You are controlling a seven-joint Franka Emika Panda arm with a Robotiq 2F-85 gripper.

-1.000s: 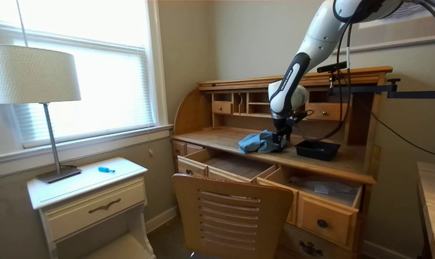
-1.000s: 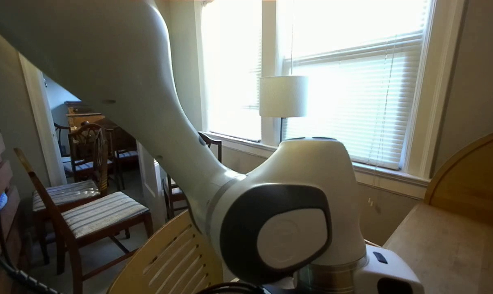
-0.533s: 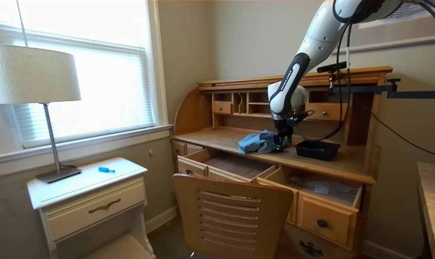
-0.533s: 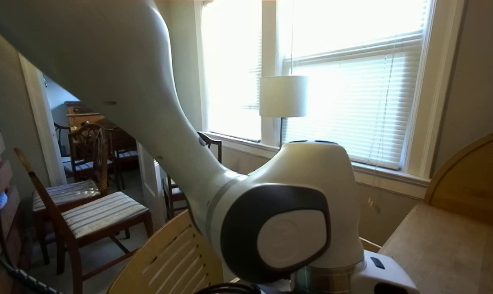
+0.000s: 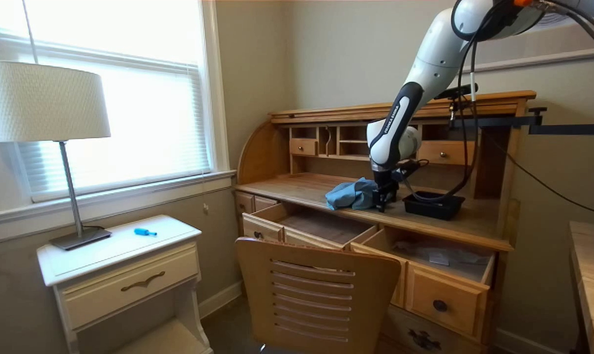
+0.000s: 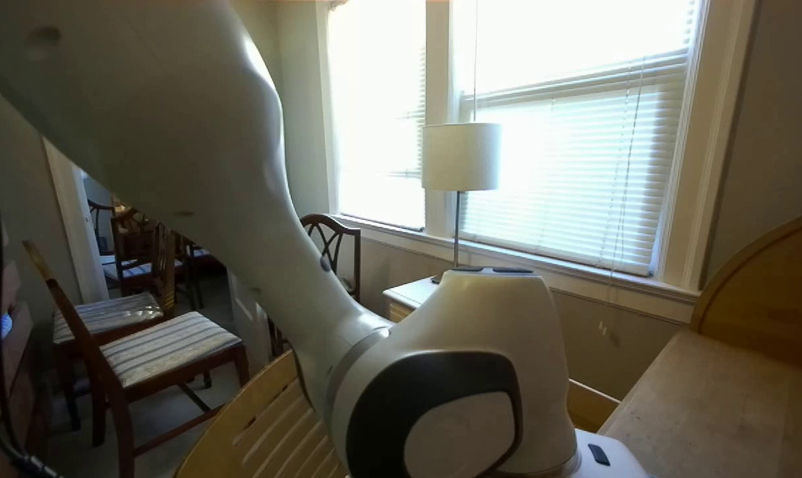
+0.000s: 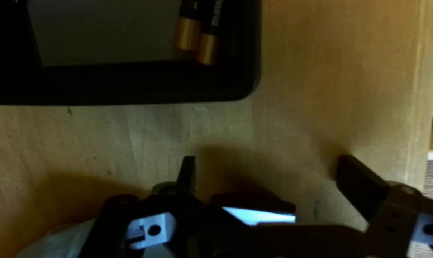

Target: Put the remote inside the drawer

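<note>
My gripper (image 7: 266, 166) is open in the wrist view, its fingers spread wide just above the desk top. A dark, flat thing with a bright shiny face, apparently the remote (image 7: 263, 216), lies between the fingers, partly hidden by the gripper body. In an exterior view the gripper (image 5: 383, 204) points down at the desk, between a blue cloth and a black tray; the remote cannot be made out there. Two desk drawers stand pulled out: a left one (image 5: 326, 227) with a bare floor and a right one (image 5: 442, 290) with clear plastic inside.
The blue cloth (image 5: 348, 194) lies left of the gripper. The black tray (image 5: 427, 210), also in the wrist view (image 7: 130, 87), holds batteries (image 7: 207, 48). A chair (image 5: 316, 290) stands before the drawers. A white nightstand (image 5: 125, 241) bears a lamp and a blue tool.
The arm has come down, plainly lower in an exterior view, and the gripper has shifted slightly down toward the desk. The cloth, tray and drawers have not moved.
</note>
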